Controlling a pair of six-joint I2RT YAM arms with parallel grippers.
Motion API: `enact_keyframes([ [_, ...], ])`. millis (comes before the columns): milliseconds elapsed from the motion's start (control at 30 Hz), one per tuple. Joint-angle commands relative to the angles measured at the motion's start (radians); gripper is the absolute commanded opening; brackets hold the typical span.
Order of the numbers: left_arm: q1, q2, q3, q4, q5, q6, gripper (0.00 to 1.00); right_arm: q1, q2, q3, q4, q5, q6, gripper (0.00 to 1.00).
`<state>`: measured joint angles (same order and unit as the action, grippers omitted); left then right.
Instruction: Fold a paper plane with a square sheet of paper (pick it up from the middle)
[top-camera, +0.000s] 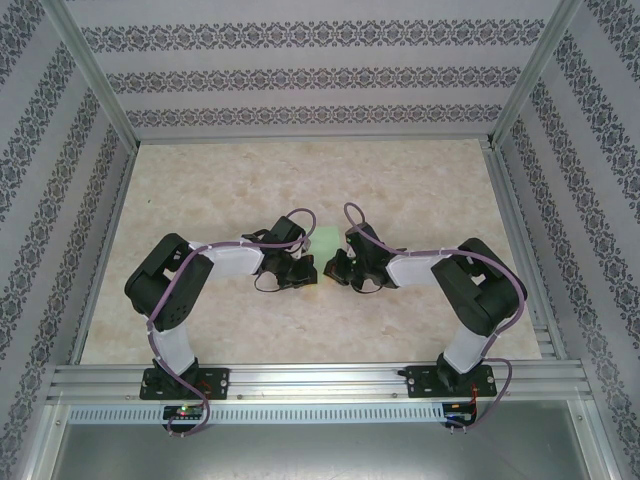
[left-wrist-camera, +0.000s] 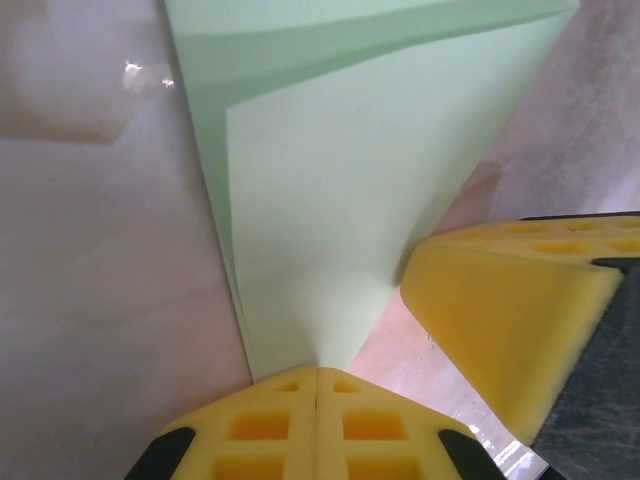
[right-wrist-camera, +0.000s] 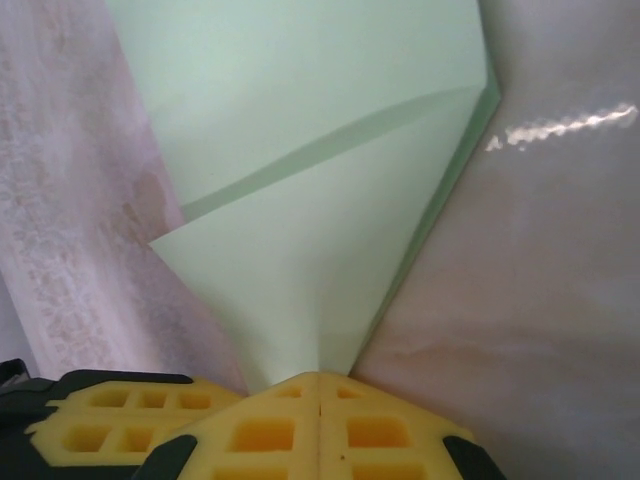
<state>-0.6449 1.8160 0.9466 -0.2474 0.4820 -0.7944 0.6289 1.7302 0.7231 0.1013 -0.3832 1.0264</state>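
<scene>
One folded green paper (left-wrist-camera: 330, 210). Two grippers, left gripper (left-wrist-camera: 317, 372) and right gripper (right-wrist-camera: 320, 378), both pinch it tight. Tan marble table (top-camera: 420, 180), patterned walls (top-camera: 300, 60) around.

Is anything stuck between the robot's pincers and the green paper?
No, nothing visible is in the way. The left pincer and the right pincer are both closed right on the green paper, pinching its narrow folded end from opposite sides.
</scene>
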Motion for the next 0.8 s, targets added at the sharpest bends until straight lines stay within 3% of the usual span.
enact_keyframes([
  [0,-0.015,0.008,-0.033,-0.037,-0.07,0.009,0.0,0.016,0.036,0.034,-0.019,-0.024,-0.029,0.04],
  [367,-0.015,0.008,-0.028,-0.078,-0.086,0.015,0.0,0.015,-0.034,0.063,-0.03,-0.006,-0.072,0.04],
  [767,-0.015,0.01,-0.028,-0.104,-0.095,0.014,0.0,-0.003,0.108,0.092,-0.043,-0.023,-0.054,0.04],
])
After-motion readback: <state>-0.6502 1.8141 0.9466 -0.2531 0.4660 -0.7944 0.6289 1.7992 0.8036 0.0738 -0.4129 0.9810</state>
